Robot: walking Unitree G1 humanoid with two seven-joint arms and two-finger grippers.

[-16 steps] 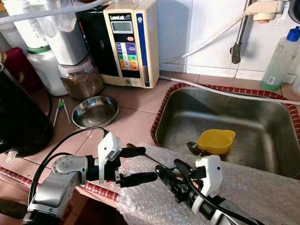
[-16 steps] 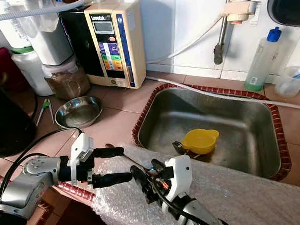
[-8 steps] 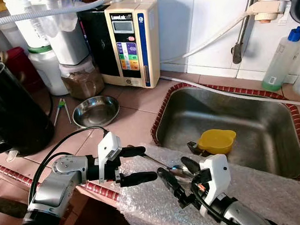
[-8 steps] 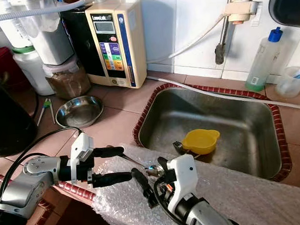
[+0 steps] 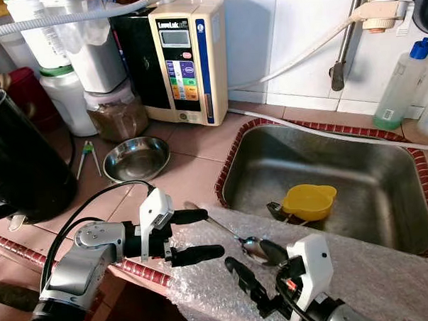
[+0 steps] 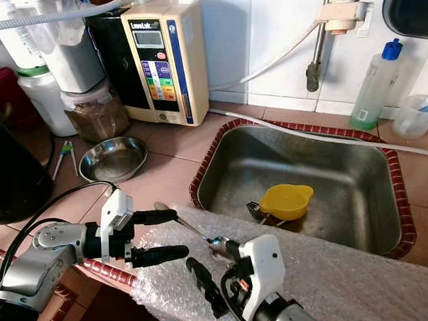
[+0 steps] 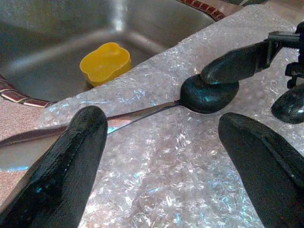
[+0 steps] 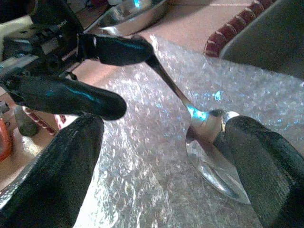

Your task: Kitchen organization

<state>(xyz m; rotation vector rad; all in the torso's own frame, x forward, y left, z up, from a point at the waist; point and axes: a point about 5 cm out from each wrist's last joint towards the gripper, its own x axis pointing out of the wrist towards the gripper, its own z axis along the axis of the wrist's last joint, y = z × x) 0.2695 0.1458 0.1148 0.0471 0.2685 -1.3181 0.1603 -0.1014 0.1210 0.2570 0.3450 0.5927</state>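
Over bubble wrap (image 5: 361, 268) at counter edge | left gripper (image 5: 192, 236): level, fingers spread, pointing right | right gripper (image 5: 258, 276): fingers spread, one fingertip touching spoon (image 5: 235, 234) bowl | spoon flat on wrap, handle toward left gripper | tiled counter; steel sink (image 5: 328, 177) holding yellow cup (image 5: 309, 200); steel bowl (image 5: 136, 158); water ionizer (image 5: 188, 58)

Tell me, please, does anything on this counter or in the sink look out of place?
Yes: a metal spoon lies on the bubble wrap at the counter edge, between the open left gripper and open right gripper. A yellow cup lies loose in the sink.
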